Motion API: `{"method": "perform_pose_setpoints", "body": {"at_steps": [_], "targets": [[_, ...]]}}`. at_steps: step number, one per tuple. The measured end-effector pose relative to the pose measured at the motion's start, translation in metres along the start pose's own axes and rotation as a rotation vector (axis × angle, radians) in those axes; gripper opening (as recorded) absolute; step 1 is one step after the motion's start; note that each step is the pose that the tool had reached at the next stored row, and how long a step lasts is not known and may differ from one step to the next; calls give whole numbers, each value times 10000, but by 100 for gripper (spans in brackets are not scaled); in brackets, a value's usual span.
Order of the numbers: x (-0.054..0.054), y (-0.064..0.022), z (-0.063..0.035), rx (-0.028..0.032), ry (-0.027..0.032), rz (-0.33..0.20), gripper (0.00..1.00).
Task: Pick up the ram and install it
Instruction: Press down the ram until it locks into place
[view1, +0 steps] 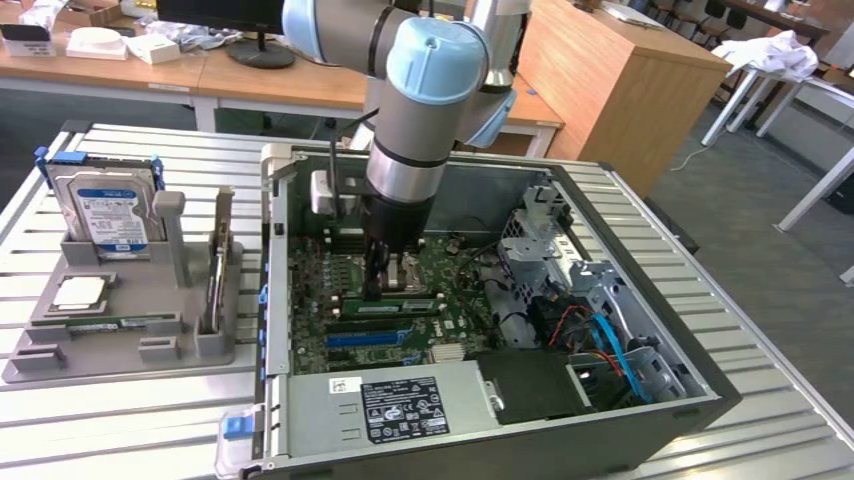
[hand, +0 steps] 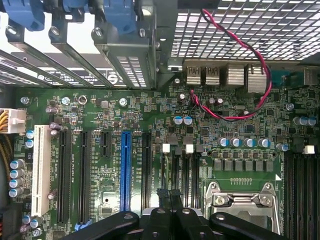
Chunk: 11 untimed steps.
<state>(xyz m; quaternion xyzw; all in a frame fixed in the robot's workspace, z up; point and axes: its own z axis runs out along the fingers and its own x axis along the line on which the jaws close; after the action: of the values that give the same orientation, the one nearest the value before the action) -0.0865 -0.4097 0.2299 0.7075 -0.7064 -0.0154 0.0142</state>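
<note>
ram (view1: 391, 304) in motherboard slot just below closed gripper (view1: 383, 283)

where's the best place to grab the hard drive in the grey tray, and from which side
Probably its top edge, from straight above. The hard drive stands upright in the grey tray with its lower end sunk in a slot, so only the top is free. Pinch across its two flat faces.

Robot arm (view1: 414, 110) reaching into open computer case (view1: 641, 300), closed hand (view1: 388, 285) just above motherboard (view1: 400, 330), ram (view1: 390, 304) beneath
</note>
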Motion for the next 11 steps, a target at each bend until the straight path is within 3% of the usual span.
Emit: {"method": "perform_pose_setpoints", "body": {"at_steps": [11], "targets": [[0, 0, 19, -1, 1, 0, 10]]}}
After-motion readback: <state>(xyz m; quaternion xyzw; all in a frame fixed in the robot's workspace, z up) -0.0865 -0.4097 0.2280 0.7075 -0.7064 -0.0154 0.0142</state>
